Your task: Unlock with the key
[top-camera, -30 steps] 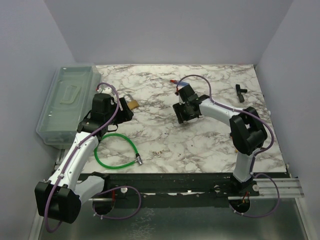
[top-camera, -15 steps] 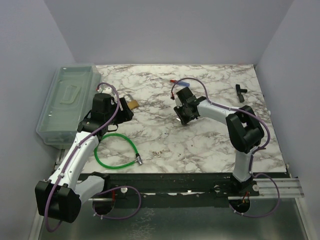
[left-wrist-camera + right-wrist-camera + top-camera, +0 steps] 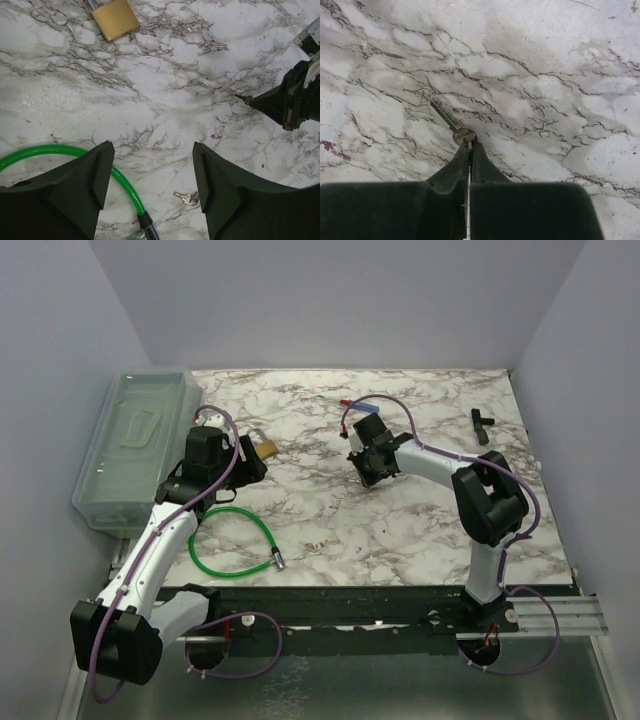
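Observation:
A key (image 3: 455,126) with a round head lies flat against the marble, its blade pointing up and left. My right gripper (image 3: 470,145) is shut, its tips pinching the edge of that head. In the top view this gripper (image 3: 368,475) sits low over the middle of the table. A small brass padlock (image 3: 266,449) (image 3: 115,19) lies to its left. My left gripper (image 3: 152,175) hangs open and empty above the table, near the padlock (image 3: 245,468). A tiny pair of silvery keys (image 3: 186,198) lies on the marble below it.
A green cable loop (image 3: 235,545) (image 3: 75,152) with a metal tip lies front left. A clear plastic box (image 3: 135,445) stands along the left edge. A small black part (image 3: 482,423) lies at the back right. The right gripper (image 3: 280,102) shows at the left wrist view's right edge.
My right gripper has stayed in about the same place over the table, and its jaws have gone from open to shut on the key's head. The left arm has not moved.

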